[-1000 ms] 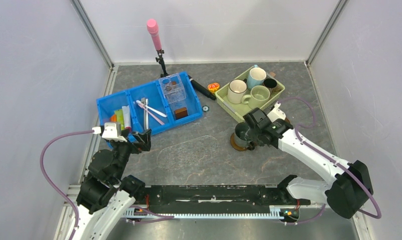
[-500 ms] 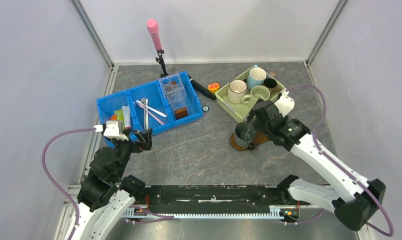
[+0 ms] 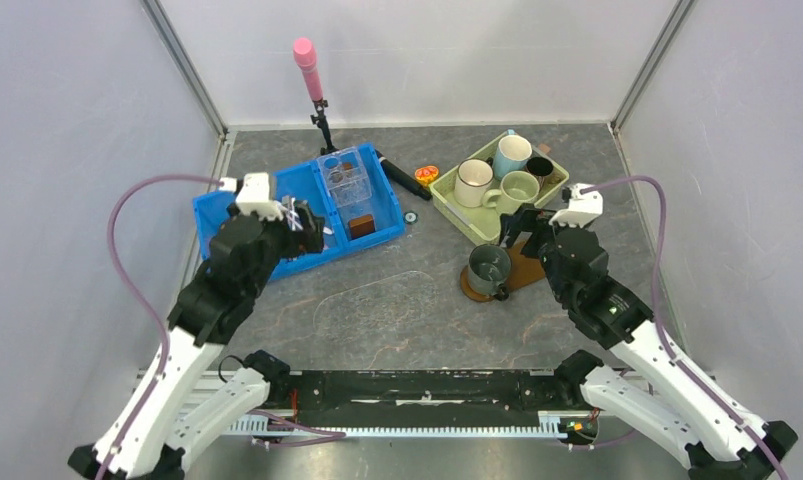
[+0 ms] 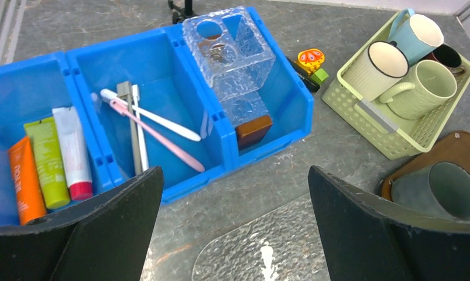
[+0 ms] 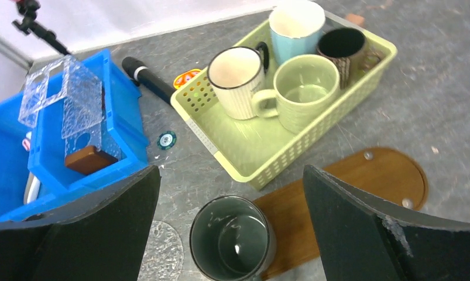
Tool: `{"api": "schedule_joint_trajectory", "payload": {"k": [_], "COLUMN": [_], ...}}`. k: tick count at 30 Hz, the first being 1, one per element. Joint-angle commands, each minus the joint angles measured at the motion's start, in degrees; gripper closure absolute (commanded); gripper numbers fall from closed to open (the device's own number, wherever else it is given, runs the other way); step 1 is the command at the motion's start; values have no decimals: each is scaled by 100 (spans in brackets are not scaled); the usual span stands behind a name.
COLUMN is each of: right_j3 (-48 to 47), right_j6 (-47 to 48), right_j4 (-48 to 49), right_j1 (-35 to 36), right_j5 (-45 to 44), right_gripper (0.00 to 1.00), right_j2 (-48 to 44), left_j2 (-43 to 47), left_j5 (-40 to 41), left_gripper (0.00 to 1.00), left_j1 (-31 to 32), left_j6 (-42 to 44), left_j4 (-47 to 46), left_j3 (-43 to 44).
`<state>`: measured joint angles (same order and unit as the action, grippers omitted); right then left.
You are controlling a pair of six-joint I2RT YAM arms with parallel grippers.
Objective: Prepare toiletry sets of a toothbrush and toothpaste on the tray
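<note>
Tray (image 5: 361, 193) lies flat on worktop (image 3: 427, 345), approx 3 o'clock from centre in top view, just beside near wall of the pale green basket (image 5: 250, 146). Dark green mug (image 5: 232, 237) stands upright on the tray's 9 o'clock end.

Basket holds 4 more mugs, all upright: cream ribbed mug (image 5: 238, 73), light green mug (image 5: 305, 88), blue mug (image 5: 294, 20) and dark mug (image 5: 343, 44).

Blue bin (image 4: 191, 175) sits at approx 10 o'clock. In its middle compartment a white toothbrush (image 4: 150, 117) and pink toothbrush (image 4: 162, 137) lie flat, heads together at 10 o'clock end. In the 9 o'clock compartment, orange tube (image 4: 23, 187), green tube (image 4: 45, 161) and white tube (image 4: 73, 152) lie side by side. In the 3 o'clock compartment there's a tilted clear holder (image 4: 229, 52), w/ brown block (image 4: 253, 129) at its near end.

My left tool (image 4: 235, 175) hangs over the bin's near wall, jaws spread wide, nothing in them. My right tool (image 5: 231, 175) hangs above the dark green mug and basket edge, jaws also fully apart, gripping nothing.
</note>
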<state>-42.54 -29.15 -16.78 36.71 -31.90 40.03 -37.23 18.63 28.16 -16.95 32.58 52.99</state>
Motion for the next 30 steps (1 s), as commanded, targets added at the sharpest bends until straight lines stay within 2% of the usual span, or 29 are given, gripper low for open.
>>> {"api": "schedule_joint_trajectory", "payload": {"k": [1, 5, 11, 15, 21, 30], "right_j3": [-145, -409, -302, -157, -37, -80], "right_j6": [1291, 1389, 1373, 1322, 1344, 1434], "right_j4": [804, 463, 434, 427, 230, -30], "right_j1": [20, 20, 23, 20, 25, 20], "right_j5": [768, 966, 1098, 1151, 1055, 844], "right_gripper": [2, 2, 2, 2, 2, 2], "right_j2": [315, 643, 715, 611, 343, 196], "left_j2": [-1041, -2237, -3860, -4874, -5865, -7236], "left_j5": [-241, -334, -97, -119, -1205, -2144], "left_gripper": [0, 0, 3, 3, 6, 11], "left_j1": [14, 5, -36, -169, -838, -1534], "left_j6": [-110, -168, -483, 71, 1203, 2512], "left_j4": [-278, -93, 186, 408, 822, 1309], "left_j3": [757, 1527, 2673, 3578, 4598, 5664]}}
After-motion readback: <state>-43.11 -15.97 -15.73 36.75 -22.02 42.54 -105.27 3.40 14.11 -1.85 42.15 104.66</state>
